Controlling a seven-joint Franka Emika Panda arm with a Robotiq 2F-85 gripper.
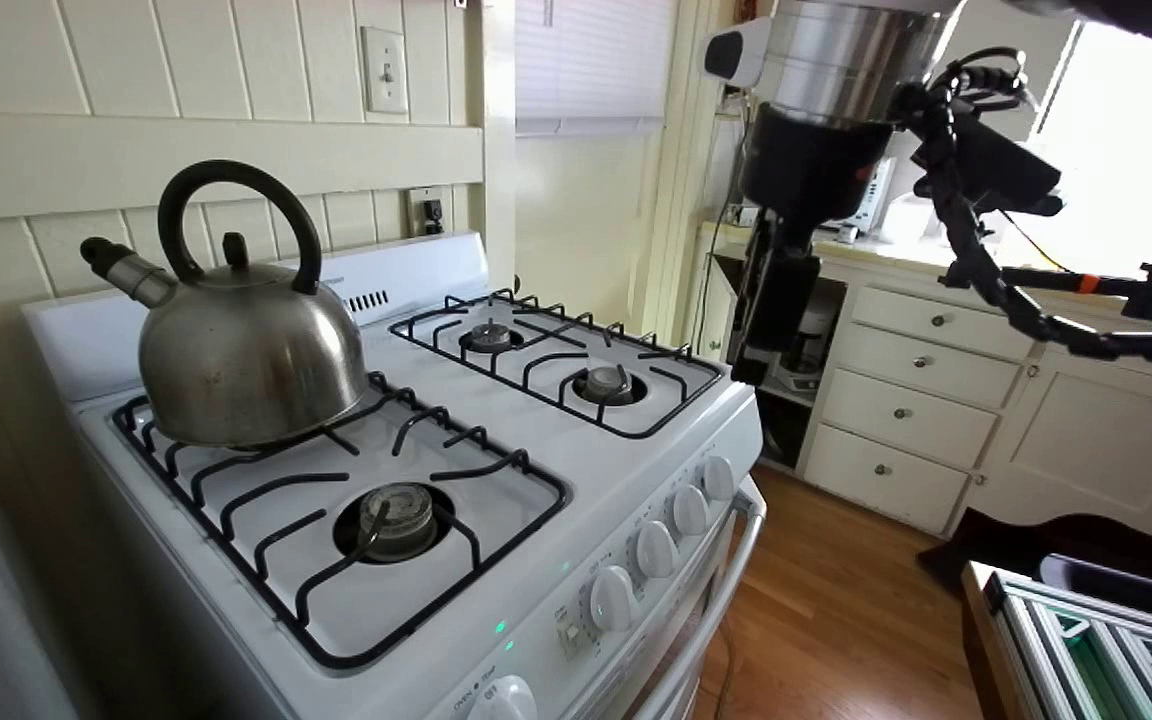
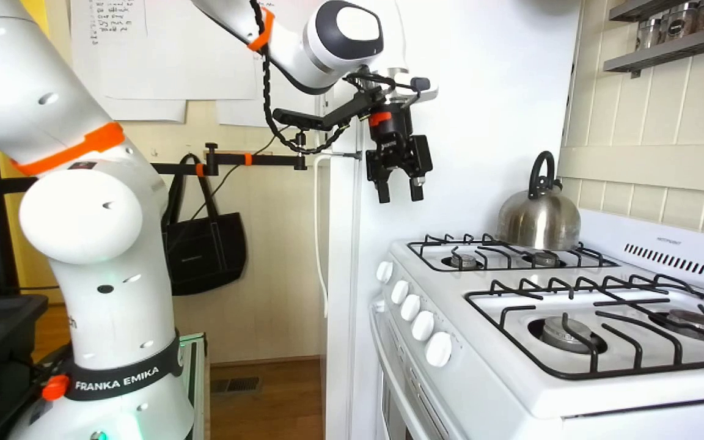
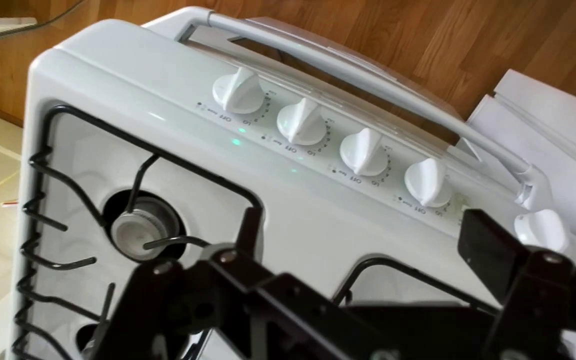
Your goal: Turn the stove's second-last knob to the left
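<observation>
The white gas stove point(image 1: 576, 420) shows in both exterior views point(image 2: 511, 391) and in the wrist view point(image 3: 308, 210). A row of white knobs runs along its sloped front panel. The knob one in from the end farthest from the kettle point(image 1: 690, 509) also shows in an exterior view point(image 2: 422, 325) and in the wrist view point(image 3: 302, 121). The lone knob at the other end point(image 3: 543, 230) is partly cut by my right finger. The knob ridges point towards the OFF marks. My black gripper point(image 2: 400, 192) hangs above the front edge, fingers apart and empty point(image 3: 363, 225), touching nothing.
A steel kettle point(image 1: 246, 360) stands on a rear burner on the kettle-side grate point(image 2: 437, 266). The oven handle point(image 3: 343, 65) juts out below the knobs. A white panel point(image 2: 468, 122) stands beside the stove. White drawers point(image 1: 916, 400) stand across the floor point(image 1: 816, 580).
</observation>
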